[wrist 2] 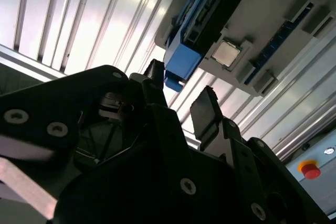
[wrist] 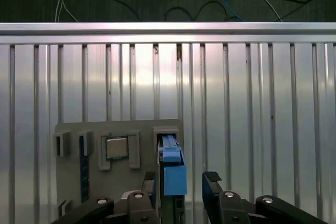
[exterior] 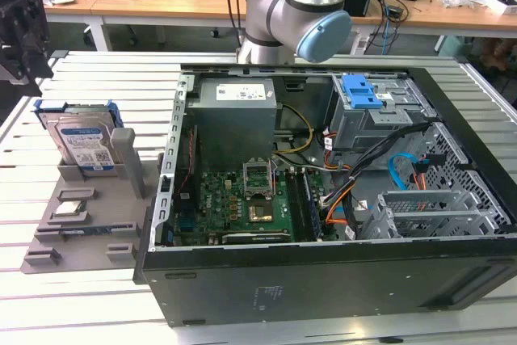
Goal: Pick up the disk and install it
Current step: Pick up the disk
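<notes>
Cluttered wooden desks (exterior: 137, 2) stand behind the ribbed aluminium table (exterior: 81, 313).

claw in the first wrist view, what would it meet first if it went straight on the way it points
Most likely the disk: its blue-railed edge, upright in the gray holder, lies straight ahead of the open claw, though depth is unclear.

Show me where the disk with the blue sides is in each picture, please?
Exterior view: the disk stands on edge in the grey holder, at the exterior view's left.
First wrist view: edge-on, its blue rail seen between the open gripper's fingers.
Second wrist view: edge-on, just beyond the fingertips.
Shared landmark: the square silver chip beside it on the holder.
</notes>
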